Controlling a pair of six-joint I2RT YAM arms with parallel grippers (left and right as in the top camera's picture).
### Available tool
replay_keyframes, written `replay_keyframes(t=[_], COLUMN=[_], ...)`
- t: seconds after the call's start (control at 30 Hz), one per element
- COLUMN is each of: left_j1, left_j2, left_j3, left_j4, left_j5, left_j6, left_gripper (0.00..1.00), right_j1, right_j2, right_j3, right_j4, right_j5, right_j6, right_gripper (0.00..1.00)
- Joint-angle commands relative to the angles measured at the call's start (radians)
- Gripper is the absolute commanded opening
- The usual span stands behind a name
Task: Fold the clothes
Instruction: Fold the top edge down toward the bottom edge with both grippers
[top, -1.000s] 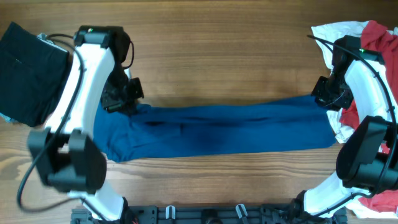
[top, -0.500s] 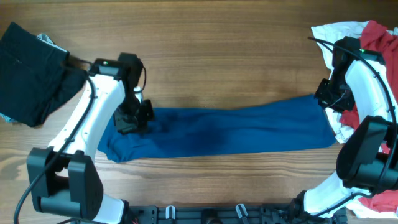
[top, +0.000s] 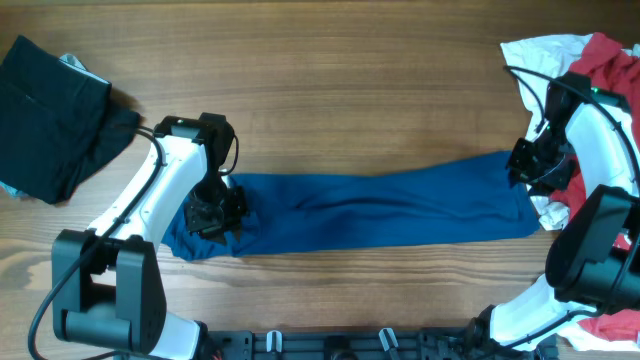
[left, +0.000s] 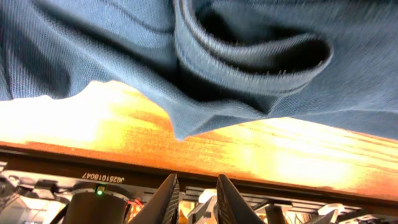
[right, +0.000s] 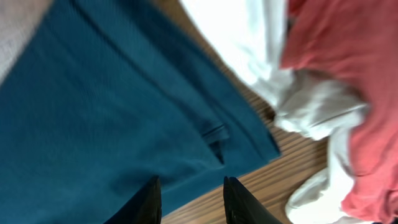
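The dark blue shirt (top: 370, 210) is laid as a long band across the surface (top: 350, 70), its left end bunched. The left end effector (left: 193, 186) and right end effector (right: 189, 186) are seen parted and empty, one at each end. The adjacent white and red garments (top: 590, 60) could be snagged, or the bunched layers pinched unevenly.

The table (top: 350, 90) bears blue shirt (top: 380, 210), black garment (top: 50, 110).
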Motion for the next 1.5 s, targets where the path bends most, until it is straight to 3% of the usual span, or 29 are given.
replay_keyframes(t=[0.0, 0.13, 0.3, 0.5, 0.67, 0.83, 1.2, 1.3, 1.47], left_j1=[-0.005, -0.004, -0.005, -0.009, -0.05, -0.084, -0.083, -0.083, -0.083], left_j2=[-0.003, -0.003, -0.003, -0.003, -0.002, -0.002, -0.002, -0.002, -0.002], left_j3=[-0.005, -0.004, -0.005, -0.008, -0.085, -0.173, -0.249, -0.257, -0.323], left_j4=[0.001, 0.105, 0.261, 0.298, 0.401, 0.496, 0.564, 0.561, 0.602], left_j5=[-0.003, -0.002, 0.097, 0.123, 0.123, 0.122, 0.107, 0.107, 0.106], left_j6=[-0.006, -0.011, -0.01, -0.01, -0.011, -0.019, -0.023, -0.022, -0.023], left_gripper=[0.21, 0.17, 0.2, 0.21, 0.24, 0.24, 0.25, 0.25, 0.26], right_j1=[0.003, 0.006, 0.006, 0.006, 0.016, 0.05, 0.05, 0.05, 0.047], right_j2=[-0.027, -0.027, -0.027, -0.027, -0.027, -0.024, 0.143, 0.21, 0.261], right_j3=[-0.024, -0.024, -0.025, -0.025, -0.025, -0.025, -0.025, -0.025, -0.025], right_j4=[0.001, 0.003, -0.014, -0.041, -0.016, 0.022, 0.082, 0.138, 0.331], right_j5=[-0.071, -0.074, -0.093, -0.093, -0.407, -0.309, -0.24, -0.235, -0.047], right_j6=[-0.026, -0.026, -0.039, -0.052, -0.264, -0.229, -0.199, -0.198, -0.05], right_gripper=[0.34, 0.35, 0.37, 0.44, 0.46, 0.54, 0.55, 0.55, 0.56])
